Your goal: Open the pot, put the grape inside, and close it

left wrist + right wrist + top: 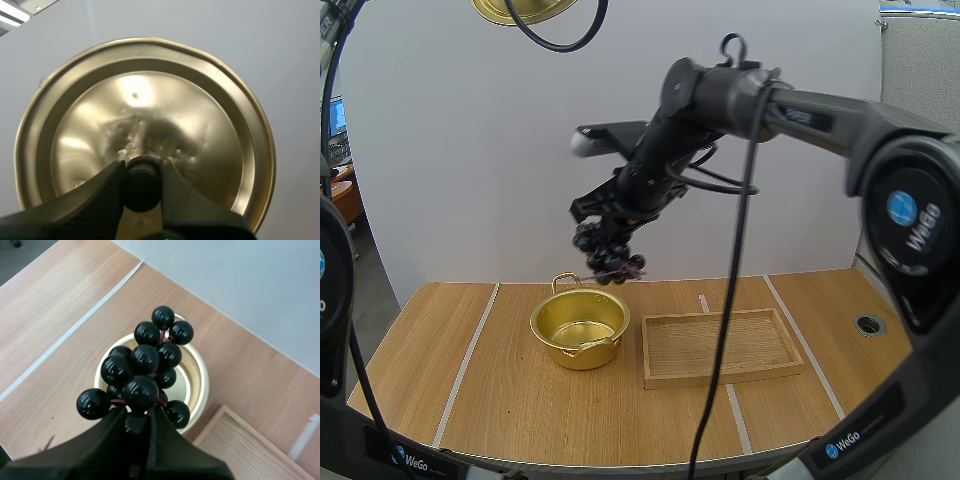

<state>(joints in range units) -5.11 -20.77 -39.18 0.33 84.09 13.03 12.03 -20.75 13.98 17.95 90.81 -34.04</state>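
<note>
The gold pot (pixel 578 327) stands open on the wooden table, left of centre. A bunch of dark grapes (pixel 608 254) hangs in the air just above and behind the pot's rim, with my right gripper (pixel 603 226) shut on it. In the right wrist view the grapes (pixel 142 369) dangle from my right gripper (pixel 138 415) straight over the pot (pixel 197 385). The gold lid (pixel 523 10) is held high at the upper edge of the high view. In the left wrist view my left gripper (pixel 141 184) is shut on the lid's black knob (pixel 142 181), the lid (pixel 200 115) seen from its top side.
A shallow wooden tray (pixel 720 346) lies right of the pot; its corner (pixel 245 445) appears beside the pot in the right wrist view. A round hole (pixel 869 324) sits near the table's right edge. White tape lines (pixel 468 360) cross the tabletop.
</note>
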